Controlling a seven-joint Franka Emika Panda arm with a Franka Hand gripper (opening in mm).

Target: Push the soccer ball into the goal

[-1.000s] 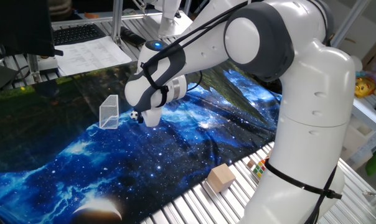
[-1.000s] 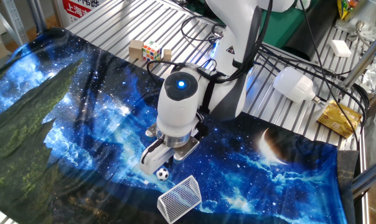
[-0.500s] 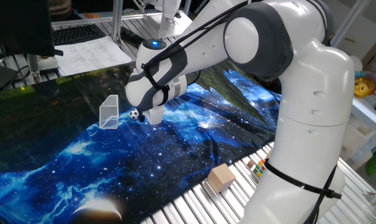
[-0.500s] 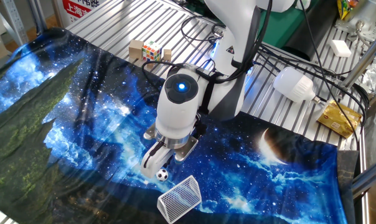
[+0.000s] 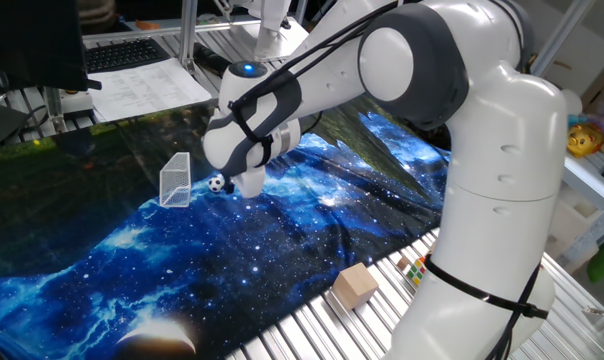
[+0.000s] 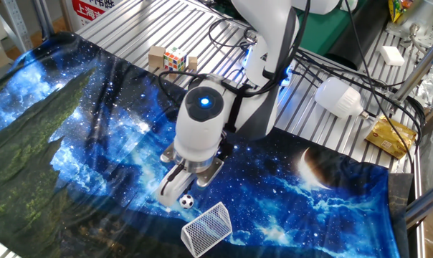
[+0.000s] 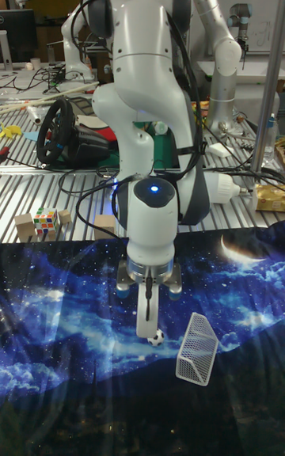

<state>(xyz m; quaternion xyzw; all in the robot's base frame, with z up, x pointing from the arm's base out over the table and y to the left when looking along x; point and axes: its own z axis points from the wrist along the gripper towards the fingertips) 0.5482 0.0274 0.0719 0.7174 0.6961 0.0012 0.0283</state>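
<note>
The pincer [image 7: 148, 321] points straight down from a bent arm, fingers pressed together, tips at the cloth-covered tabletop [image 6: 73, 136]. The soccer ball [image 6: 186, 201] lies touching its tip, on the cloth between pincer and the goal [image 6: 208, 228] nearby.

The soccer ball [image 5: 215, 183] [image 6: 186, 202] [image 7: 156, 337], tiny, white with black patches, sits on the starry blue cloth just beside the goal [image 5: 175, 179] [image 6: 207, 228] [image 7: 197, 349], a small see-through mesh box standing upright, not touching it.
</note>
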